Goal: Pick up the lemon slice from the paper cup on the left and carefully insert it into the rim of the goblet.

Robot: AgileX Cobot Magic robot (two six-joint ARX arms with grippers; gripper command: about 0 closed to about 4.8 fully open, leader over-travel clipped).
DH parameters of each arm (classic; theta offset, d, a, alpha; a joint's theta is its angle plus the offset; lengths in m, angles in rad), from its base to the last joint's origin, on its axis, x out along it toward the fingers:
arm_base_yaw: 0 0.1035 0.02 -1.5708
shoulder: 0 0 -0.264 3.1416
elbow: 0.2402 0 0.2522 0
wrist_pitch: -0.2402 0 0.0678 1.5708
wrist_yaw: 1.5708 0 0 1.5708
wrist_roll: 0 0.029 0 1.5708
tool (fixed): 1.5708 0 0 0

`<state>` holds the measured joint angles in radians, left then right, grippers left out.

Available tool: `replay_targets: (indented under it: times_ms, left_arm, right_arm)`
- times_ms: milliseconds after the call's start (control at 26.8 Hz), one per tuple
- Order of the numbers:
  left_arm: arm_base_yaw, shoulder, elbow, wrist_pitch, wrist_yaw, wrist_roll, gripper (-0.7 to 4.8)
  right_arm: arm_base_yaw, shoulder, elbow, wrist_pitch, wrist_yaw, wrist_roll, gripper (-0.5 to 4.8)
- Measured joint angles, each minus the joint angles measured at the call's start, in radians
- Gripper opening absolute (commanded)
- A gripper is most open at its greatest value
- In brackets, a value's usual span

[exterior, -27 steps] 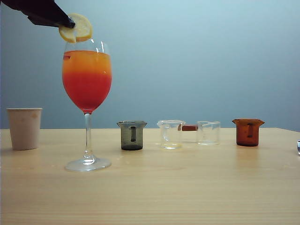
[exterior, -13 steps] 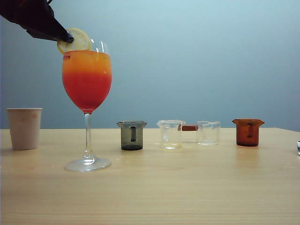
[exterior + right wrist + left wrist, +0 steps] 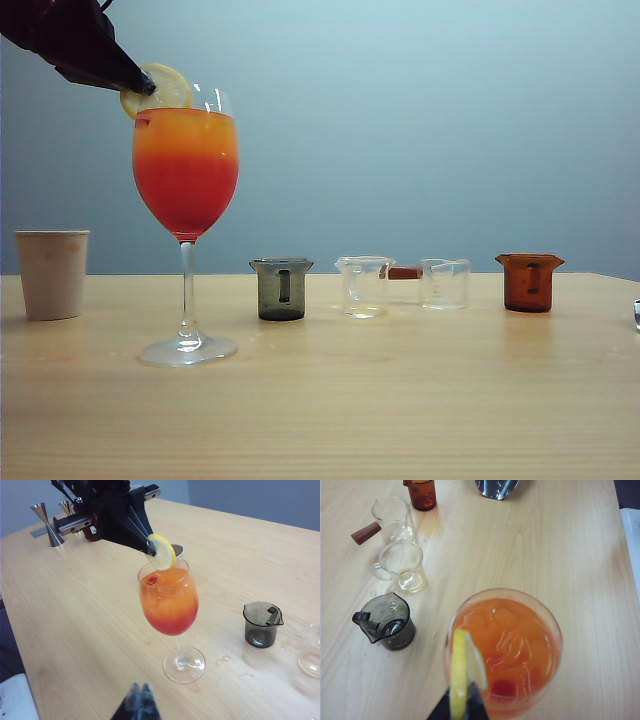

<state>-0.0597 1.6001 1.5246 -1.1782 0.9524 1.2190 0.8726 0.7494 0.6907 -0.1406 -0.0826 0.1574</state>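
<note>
— Where is the left gripper (image 3: pixel 148 86) sitting right now?

— Up at the top left of the exterior view, just over the rim of the goblet (image 3: pixel 186 170); its dark fingers are pinching together on the lemon slice (image 3: pixel 160 89), gripping it by the edge.

— And the slice itself?

— It is standing on edge at the near-left side of the rim; in the left wrist view the lemon slice (image 3: pixel 460 672) is lying across the glass wall, part over the orange drink, part outside; whether it is actually seated on the rim, I cannot tell.

— The other arm?

— The right gripper (image 3: pixel 140 692) is hanging low over the wooden table (image 3: pixel 400 400), well apart from the goblet (image 3: pixel 170 605); its tips are showing blurred and pressed together, holding nothing.

— What else is standing about?

— The paper cup (image 3: pixel 52 273) is sitting at the far left, apart from the glass; right of the stem a grey measuring cup (image 3: pixel 281 288), two clear beakers (image 3: pixel 364 286), and an amber cup (image 3: pixel 528 281) are lining up in a row; a steel jigger (image 3: pixel 44 522) is showing behind in the right wrist view.
</note>
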Motion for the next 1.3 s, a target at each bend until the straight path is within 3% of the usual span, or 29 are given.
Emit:
replay_targets:
  times_ms: [484,1081,1304]
  left_arm:
    - [0.000,0.000,0.000,-0.018,-0.028,0.076,-0.05]
    - [-0.014,0.000,0.000,-0.012,-0.030,0.083,-0.05]
    - [-0.014,0.000,0.000,-0.012,-0.033,0.082,0.51]
  right_arm:
    - [0.000,0.000,0.000,-0.008,0.000,0.000,-0.02]
    - [0.000,0.000,0.000,-0.008,0.001,-0.001,-0.02]
    - [0.000,0.000,0.000,-0.008,0.001,-0.001,-0.02]
